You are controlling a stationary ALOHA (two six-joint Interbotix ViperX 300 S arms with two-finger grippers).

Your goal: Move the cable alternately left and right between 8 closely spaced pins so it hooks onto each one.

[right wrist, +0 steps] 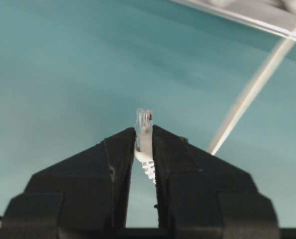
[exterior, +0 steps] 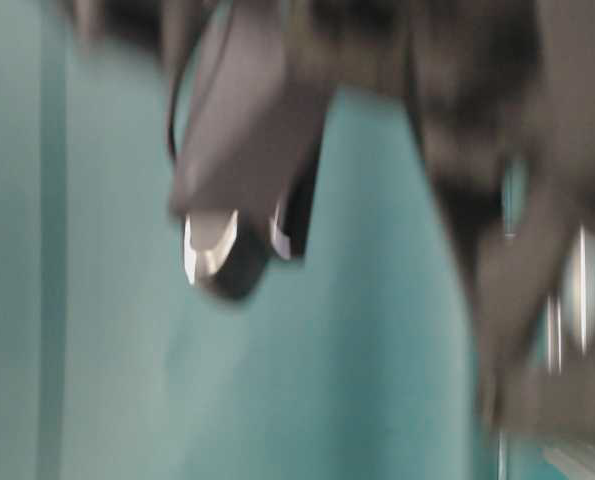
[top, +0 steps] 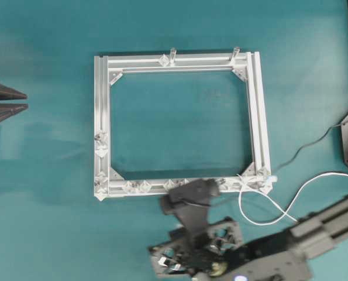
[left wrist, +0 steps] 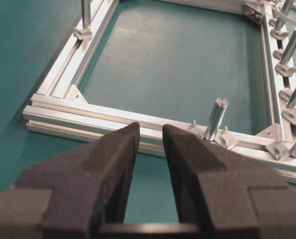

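Threading the cable (top: 261,218) well calls for bringing its free end low to the near rail of the frame (top: 101,105), keeping the slack loop on the right clear of the corner, and passing each pin on the opposite side from the last so the line hooks rather than rides over. The right gripper (right wrist: 144,133) is nearly closed, its jaws pinching the cable's pale plug (right wrist: 145,124), whose clear tip stands out beyond the fingertips; the wrist view shows teal table beneath it and the frame rail off at the upper right. Overhead, the cable lies in a white loop near the frame's near-right corner and runs off to the right edge. The pins (top: 144,186) sit along the near rail, apparently with no cable woven between them yet. The left gripper (left wrist: 150,134) hovers over the table just short of a frame rail, jaws apart and holding nothing.
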